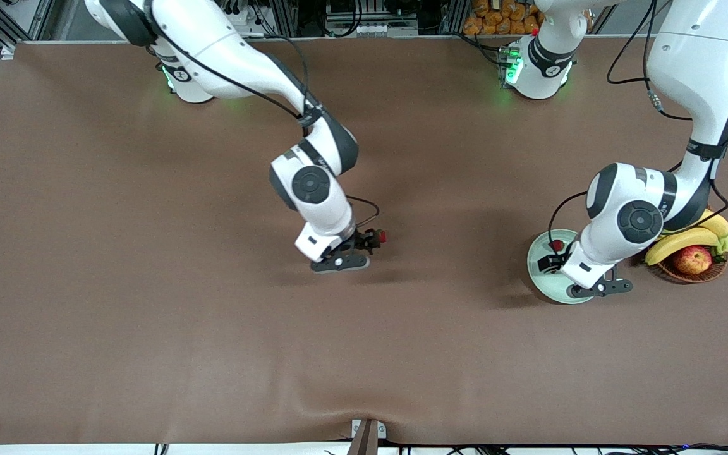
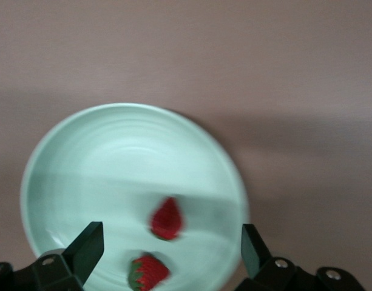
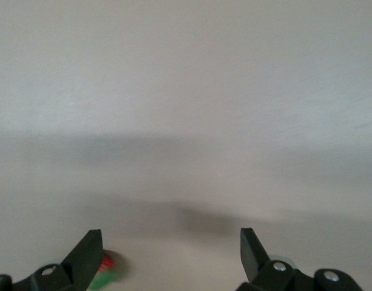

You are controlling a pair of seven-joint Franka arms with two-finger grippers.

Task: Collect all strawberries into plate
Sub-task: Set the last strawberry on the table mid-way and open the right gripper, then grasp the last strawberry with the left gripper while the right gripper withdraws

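Front view: brown table. Pale mint-green plate toward the left arm's end of the table, with a wicker basket just beside it holding bananas and an apple. Left gripper over the plate; a strawberry in the plate shows at about 12 o'clock from the centre. Right gripper low over mid-table, a third strawberry at its tip. Left wrist view: left gripper, fingers spread wide, pinching nothing; plate beneath; two berries in it, a blurred strawberry between the fingers and a capped strawberry a clear gap away from it, near the rim. Right wrist view: right gripper, fingers spread wide, holding nothing; third strawberry just beside one finger on the bare table; whether it touches that finger cannot be told.
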